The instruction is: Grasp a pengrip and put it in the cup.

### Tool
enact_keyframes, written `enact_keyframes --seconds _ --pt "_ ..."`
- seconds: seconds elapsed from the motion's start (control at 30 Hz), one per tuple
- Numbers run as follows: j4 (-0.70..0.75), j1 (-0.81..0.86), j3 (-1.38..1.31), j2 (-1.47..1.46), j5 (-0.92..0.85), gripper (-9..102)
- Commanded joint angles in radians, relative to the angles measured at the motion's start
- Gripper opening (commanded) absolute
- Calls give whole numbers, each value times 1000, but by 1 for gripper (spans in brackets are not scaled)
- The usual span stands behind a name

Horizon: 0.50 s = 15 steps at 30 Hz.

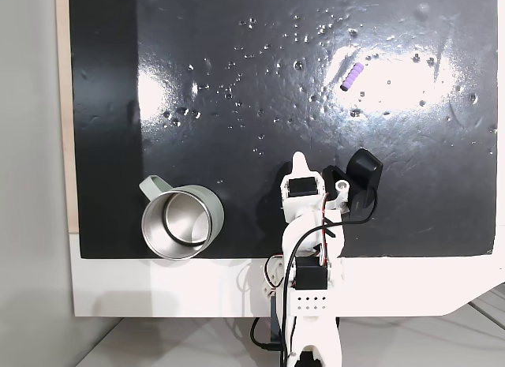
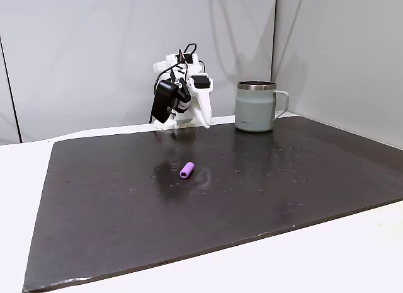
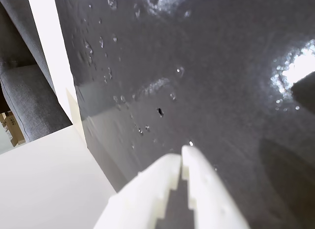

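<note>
The pengrip [image 1: 352,77] is a tiny light-purple cylinder lying on the black mat; in a fixed view from the front it lies mid-mat [image 2: 187,170]. The cup [image 1: 180,222], pale grey-green with a shiny steel inside, stands upright near the mat's edge, its handle toward the upper left; it also stands at the back right [image 2: 256,106]. My gripper [image 1: 298,157] is over the black mat, in front of the arm's base, far from both, its white tips [image 2: 206,123] pointing down. In the wrist view the gripper [image 3: 182,155] is shut with nothing between its fingers.
The black mat [image 1: 237,106] is glossy, with small dimples and bright light reflections. It lies on a white table [image 1: 158,288]. Grey walls [image 2: 94,53] stand behind the arm's base, with cables near it. A beige strip [image 1: 63,106] runs along the mat's left side.
</note>
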Motion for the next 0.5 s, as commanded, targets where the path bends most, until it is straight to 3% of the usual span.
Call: enact_keyframes --seconds 0.0,0.47 --pt "-43 -17 -3 12 -20 0" --pt "-38 -15 -9 12 -14 0"
